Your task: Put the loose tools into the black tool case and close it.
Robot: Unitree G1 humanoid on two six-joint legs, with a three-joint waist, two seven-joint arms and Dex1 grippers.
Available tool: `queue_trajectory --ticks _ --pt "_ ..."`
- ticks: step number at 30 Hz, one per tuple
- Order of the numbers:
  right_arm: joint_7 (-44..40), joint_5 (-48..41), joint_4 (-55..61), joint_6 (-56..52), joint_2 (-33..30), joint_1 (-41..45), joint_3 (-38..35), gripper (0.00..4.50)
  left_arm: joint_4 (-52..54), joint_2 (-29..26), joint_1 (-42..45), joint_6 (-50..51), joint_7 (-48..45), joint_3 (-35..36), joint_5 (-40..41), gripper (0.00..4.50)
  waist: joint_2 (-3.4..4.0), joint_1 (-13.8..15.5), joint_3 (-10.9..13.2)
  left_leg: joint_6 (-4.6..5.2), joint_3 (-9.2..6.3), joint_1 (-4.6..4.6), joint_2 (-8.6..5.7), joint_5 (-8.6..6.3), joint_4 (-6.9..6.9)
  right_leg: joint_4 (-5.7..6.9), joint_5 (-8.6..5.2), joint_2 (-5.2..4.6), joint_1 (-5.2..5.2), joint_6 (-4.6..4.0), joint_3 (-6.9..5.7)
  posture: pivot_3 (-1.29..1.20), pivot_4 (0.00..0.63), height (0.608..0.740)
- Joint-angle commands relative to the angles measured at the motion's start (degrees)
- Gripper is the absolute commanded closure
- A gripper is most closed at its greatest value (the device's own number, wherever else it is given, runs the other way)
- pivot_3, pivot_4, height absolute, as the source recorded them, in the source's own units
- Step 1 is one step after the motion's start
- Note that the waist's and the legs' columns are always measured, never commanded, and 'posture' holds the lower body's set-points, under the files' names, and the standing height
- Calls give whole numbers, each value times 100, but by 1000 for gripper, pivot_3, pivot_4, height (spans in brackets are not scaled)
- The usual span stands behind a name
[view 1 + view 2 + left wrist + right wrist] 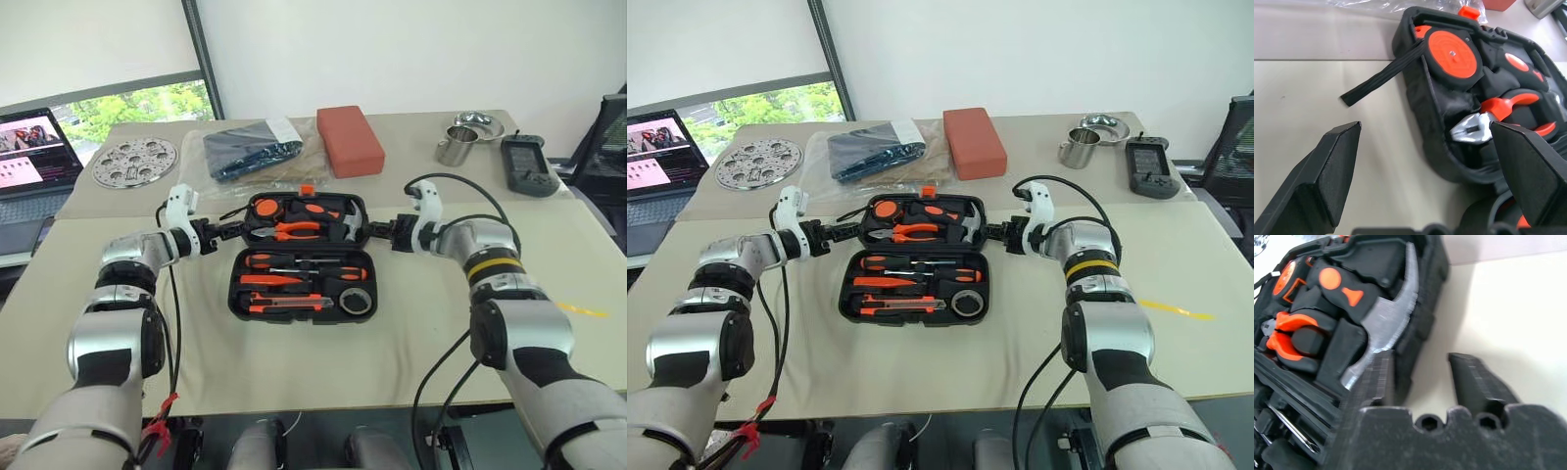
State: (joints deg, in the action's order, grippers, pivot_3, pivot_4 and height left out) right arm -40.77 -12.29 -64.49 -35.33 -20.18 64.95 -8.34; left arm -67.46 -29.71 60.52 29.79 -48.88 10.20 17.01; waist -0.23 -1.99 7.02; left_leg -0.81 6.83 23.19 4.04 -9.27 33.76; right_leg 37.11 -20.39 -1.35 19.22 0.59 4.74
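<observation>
The black tool case (238, 285) lies open at the table's middle, its lid (359, 208) flat on the far side with the orange latch (307, 189) at the back. The loose tools sit in its slots: two screwdrivers (266, 261), a utility knife (289, 305) and a tape roll (355, 301). Pliers (1476, 128) and a hammer (1386, 323) rest in the lid. My left gripper (235, 231) is open astride the lid's left rim. My right gripper (377, 233) straddles the lid's right rim, fingers (1471, 379) narrowed, a strip of table showing beside the rim.
Behind the case lie a red block (350, 140), a dark blue item in a clear bag (250, 152) and a perforated metal disc (135, 162). A laptop (34, 152) stands far left. A metal cup (456, 145), a bowl (477, 122) and a black handheld device (529, 164) are back right.
</observation>
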Motion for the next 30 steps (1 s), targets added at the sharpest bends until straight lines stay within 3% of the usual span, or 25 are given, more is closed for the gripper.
queue_trajectory --ticks 1,2,3,13,17,27,30 --pt "-54 47 -62 257 32 215 -17 4105 -162 39 220 -262 51 108 -88 0 0 -12 0 0 -1 0 -1 0 0 1 0 -1 -1 0 -3 0 150 740" --pt "-70 57 -73 276 49 234 -10 4445 -216 70 245 -302 98 122 -101 0 0 -19 0 0 -2 0 -1 0 0 1 0 -3 -1 0 -7 0 150 740" --pt "-80 64 -88 291 59 250 -7 4480 -254 89 263 -329 131 134 -111 0 0 -22 0 0 -1 0 -1 0 0 1 0 -4 -2 0 -8 0 150 740" --pt "-211 229 -59 440 118 231 149 4480 -673 413 421 -874 1288 332 -340 0 1 -28 -1 -3 -11 4 2 1 1 6 1 -18 -1 0 -61 0 150 740" --pt "-223 273 -29 488 98 191 159 4500 -694 484 454 -943 1220 352 -412 970 2 -27 -1 -7 -10 2 1 4 2 7 1 -19 -1 0 -71 0 150 740" --pt "-344 233 155 649 64 79 127 4500 -618 369 342 -1102 730 441 -397 4474 2 -28 -1 -14 -8 3 1 9 1 9 1 -17 -1 0 -78 0 150 740" --pt "-424 220 252 660 34 21 129 4500 -573 294 265 -1119 496 491 -368 4492 2 -44 -1 -14 -7 4 2 9 0 9 1 -16 -1 0 -79 0 150 740"
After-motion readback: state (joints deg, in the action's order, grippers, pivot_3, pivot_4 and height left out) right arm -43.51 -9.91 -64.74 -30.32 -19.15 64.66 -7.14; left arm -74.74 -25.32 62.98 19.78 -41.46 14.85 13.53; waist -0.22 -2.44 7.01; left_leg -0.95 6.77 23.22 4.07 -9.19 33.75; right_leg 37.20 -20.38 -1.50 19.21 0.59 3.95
